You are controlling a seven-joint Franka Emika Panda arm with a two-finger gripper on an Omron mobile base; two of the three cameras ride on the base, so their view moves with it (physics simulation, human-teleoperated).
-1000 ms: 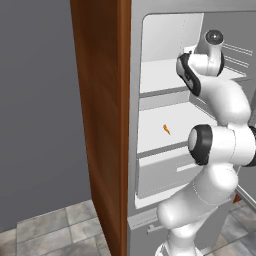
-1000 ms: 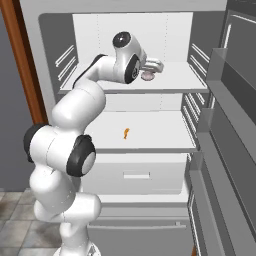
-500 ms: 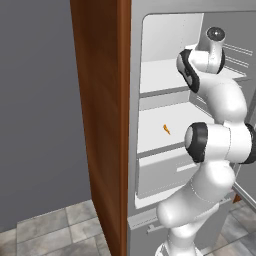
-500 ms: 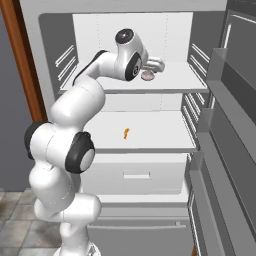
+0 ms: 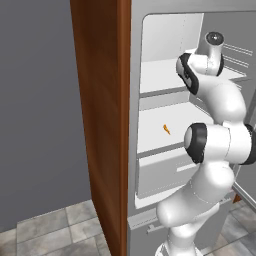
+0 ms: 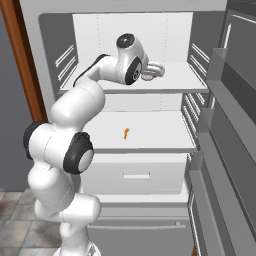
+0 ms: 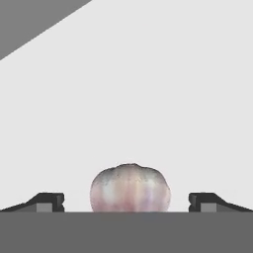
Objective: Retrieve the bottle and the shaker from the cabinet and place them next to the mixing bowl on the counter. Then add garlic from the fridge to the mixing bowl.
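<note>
The gripper [image 7: 126,201] stands wide open, its 2 fingertips [image 7: 49,201] spread far apart with the garlic [image 7: 130,188] centred between them, a clear gap on each side, touching neither. The garlic is a rounded, pinkish-white bulb, a little broader than tall in the hand view, so its wider axis runs along the line between the fingertips; which way its tip points cannot be told. It sits on the pale upper shelf [image 6: 175,80] of the open fridge [image 6: 50,30], just ahead of the hand. A small orange item [image 6: 126,132] lies on the shelf below.
</note>
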